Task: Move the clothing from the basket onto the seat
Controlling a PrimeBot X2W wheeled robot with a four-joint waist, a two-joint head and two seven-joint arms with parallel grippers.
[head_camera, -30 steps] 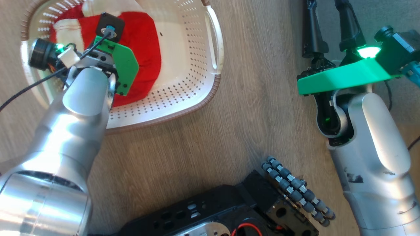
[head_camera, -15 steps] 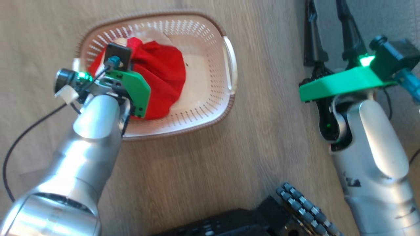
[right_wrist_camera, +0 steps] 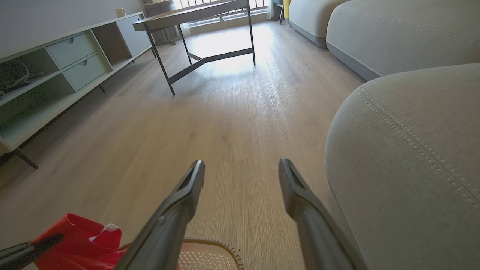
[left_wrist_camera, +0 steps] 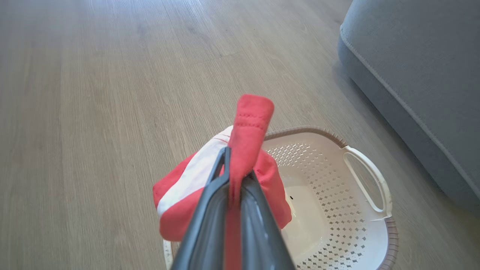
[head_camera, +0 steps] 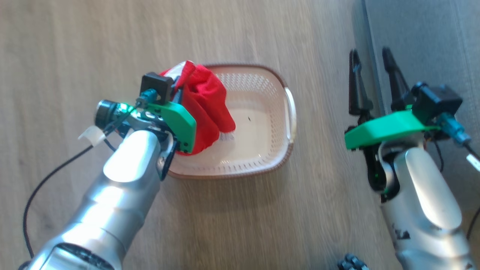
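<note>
— Where is the bright red soft fabric clothing with white panels (left_wrist_camera: 248, 123)?

— It hangs bunched in one bundle above the left end of the small oval cream-white perforated plastic basket with the brown woven-look rim (head_camera: 290, 112). Whether its lowest fold touches the basket cannot be told.

— What carries it?

— The left gripper (left_wrist_camera: 238, 165). Its two long dark fingers are pressed together on a red fold, and the fold's hemmed end sticks out past the tips.

— And the rest of the basket?

— Its pale base shows to the right of the bundle. The basket stands on the light wood-grain floor (head_camera: 112, 37).

— The other arm?

— The right gripper (right_wrist_camera: 242, 163) hangs to the right of the basket, well apart from it, its jaws spread wide. The large grey fabric-upholstered seat with double lines of pale stitching (right_wrist_camera: 412, 150) lies further right of the basket, and its rounded edge is just beside that gripper.
</note>
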